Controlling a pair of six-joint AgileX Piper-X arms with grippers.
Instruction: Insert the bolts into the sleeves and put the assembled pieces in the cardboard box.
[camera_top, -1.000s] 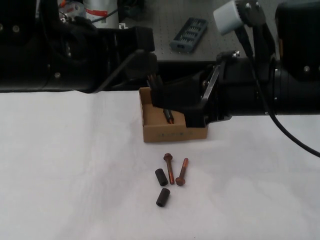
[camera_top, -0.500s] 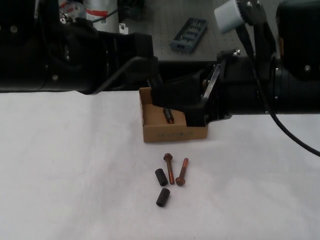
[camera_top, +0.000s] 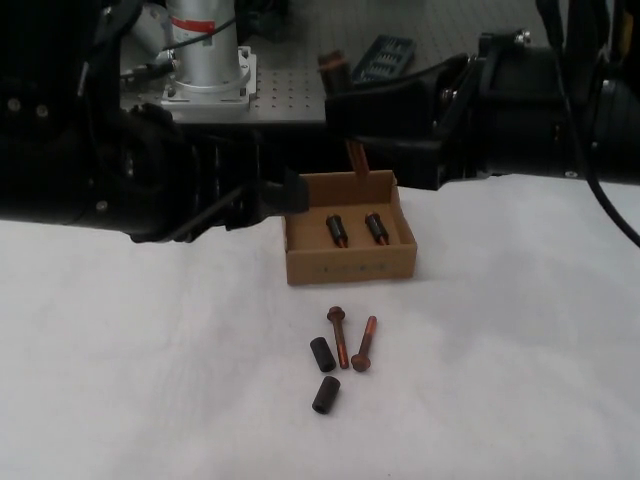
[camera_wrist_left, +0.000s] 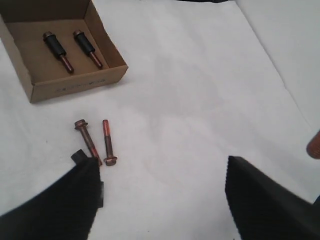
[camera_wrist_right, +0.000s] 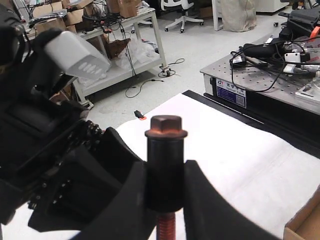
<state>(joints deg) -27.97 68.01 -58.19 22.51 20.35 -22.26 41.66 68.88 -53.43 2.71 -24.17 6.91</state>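
Clamped upright in the right gripper (camera_wrist_right: 165, 210): held piece (camera_wrist_right: 165, 170), a black sleeve on a copper bolt, hex head up, threaded shank poking out below. Fingers (camera_wrist_right: 127, 200) shut tight on the sleeve from both sides. In the high view, hung at 12 o'clock of the box (camera_top: 350, 264), above its back wall.

Inside the box, lying flat: two boxed pieces (camera_top: 337, 229), side by side and apart, each a bolt through a black sleeve.

At 6 o'clock of the box, on the white cloth (camera_top: 150, 350): two loose bolts (camera_top: 339, 338), near each other, almost parallel, heads at opposite ends. Just beside them at 8 o'clock, one loose sleeve (camera_top: 321, 354); at 6 o'clock of that, a bit apart, the second sleeve (camera_top: 324, 394).

Left gripper (camera_wrist_left: 165, 200) spread wide, nothing between the jaws. In the high view, at 10 o'clock of the box, close to its corner. Loose bolts and box ahead of it in the left wrist view.

At 11 o'clock, well behind the box: silver column (camera_top: 205, 45) on a perforated plate.
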